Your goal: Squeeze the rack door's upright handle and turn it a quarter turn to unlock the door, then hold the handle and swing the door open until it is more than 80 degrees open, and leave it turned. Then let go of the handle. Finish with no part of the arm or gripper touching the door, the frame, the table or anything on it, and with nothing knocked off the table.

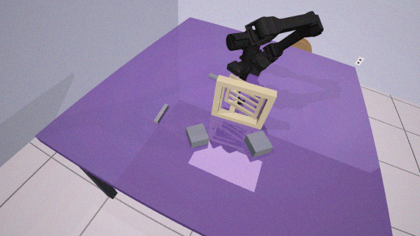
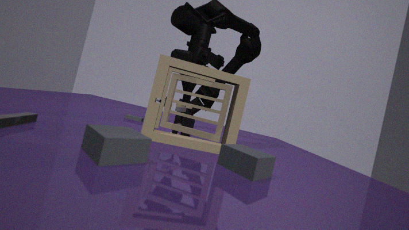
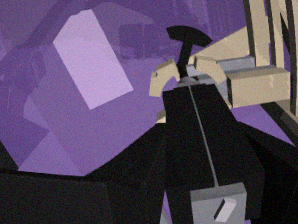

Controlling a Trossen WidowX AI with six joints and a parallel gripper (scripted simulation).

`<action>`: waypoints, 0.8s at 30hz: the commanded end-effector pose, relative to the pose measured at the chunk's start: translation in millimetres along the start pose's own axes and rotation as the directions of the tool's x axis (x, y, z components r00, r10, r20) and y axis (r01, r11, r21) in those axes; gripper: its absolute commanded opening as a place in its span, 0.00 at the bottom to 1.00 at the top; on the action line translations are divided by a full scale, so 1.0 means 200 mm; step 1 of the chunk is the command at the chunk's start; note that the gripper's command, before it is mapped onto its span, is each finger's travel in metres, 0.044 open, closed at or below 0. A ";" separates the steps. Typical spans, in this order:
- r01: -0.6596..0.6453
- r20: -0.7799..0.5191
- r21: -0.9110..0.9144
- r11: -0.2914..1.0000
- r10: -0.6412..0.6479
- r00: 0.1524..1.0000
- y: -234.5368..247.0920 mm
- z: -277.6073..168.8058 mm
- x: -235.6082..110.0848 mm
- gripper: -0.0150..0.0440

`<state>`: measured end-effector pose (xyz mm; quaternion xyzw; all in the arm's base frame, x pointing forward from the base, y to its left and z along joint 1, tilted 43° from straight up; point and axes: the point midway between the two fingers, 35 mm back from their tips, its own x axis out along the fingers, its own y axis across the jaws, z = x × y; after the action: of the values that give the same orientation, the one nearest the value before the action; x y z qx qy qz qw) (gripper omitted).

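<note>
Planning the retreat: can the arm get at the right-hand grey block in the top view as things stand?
Probably not: the tool is shut on the handle, and the door frame stands between.

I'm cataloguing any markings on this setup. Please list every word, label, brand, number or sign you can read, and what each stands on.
There are none to read: no lettering or numbers show on the arm, the door frame or the grey blocks.
The white wall plate shows two dark marks, too small to make out as text.
</note>
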<state>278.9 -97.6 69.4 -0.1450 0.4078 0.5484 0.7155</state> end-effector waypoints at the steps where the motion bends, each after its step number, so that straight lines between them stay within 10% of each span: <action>1: 0.005 0.004 0.091 0.996 -0.005 1.000 0.05 0.02 0.00 0.30; 24: 0.000 0.006 0.500 0.866 -0.003 1.000 0.31 0.16 0.00 0.30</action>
<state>240.2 -59.3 99.8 0.0223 0.5224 0.4407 0.7297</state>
